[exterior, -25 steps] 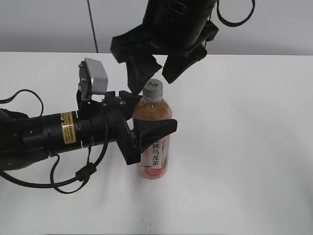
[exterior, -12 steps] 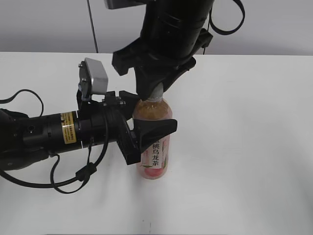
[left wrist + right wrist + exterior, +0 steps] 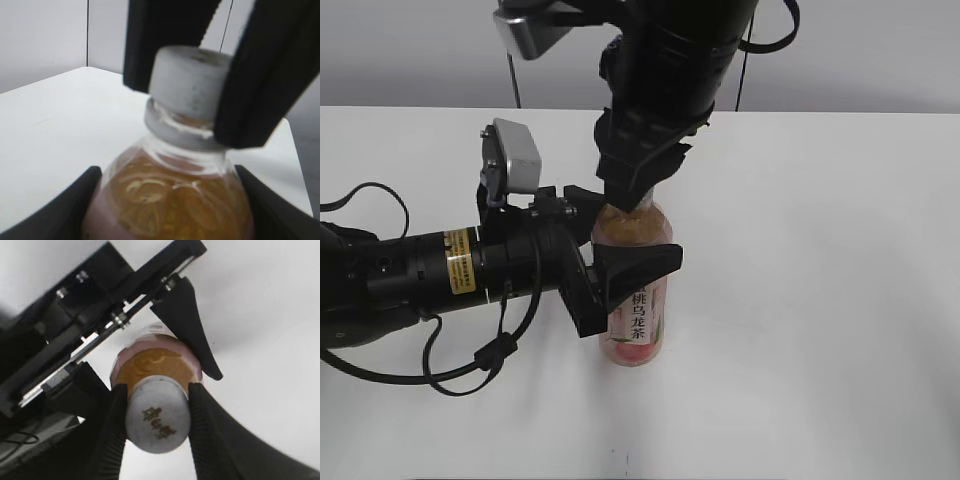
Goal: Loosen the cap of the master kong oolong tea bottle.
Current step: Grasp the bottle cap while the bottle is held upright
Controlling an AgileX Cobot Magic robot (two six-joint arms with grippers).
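The master kong oolong tea bottle stands upright on the white table, amber tea inside and a pink peach label low down. My left gripper is shut on the bottle's body from the left; the bottle shoulder fills the left wrist view between its fingers. My right gripper comes down from above and is shut on the white cap, which has a dark mark on top. The cap also shows in the left wrist view between the two black fingers. In the exterior view the cap is hidden by the fingers.
The white table stretches right and in front of the bottle. A grey wall with a dark vertical seam stands behind. The left arm's cables hang in loops around the arm at the left.
My right gripper has come down from above the bottle, turned, and closed its fingers on the cap. The left gripper and bottle have not moved.
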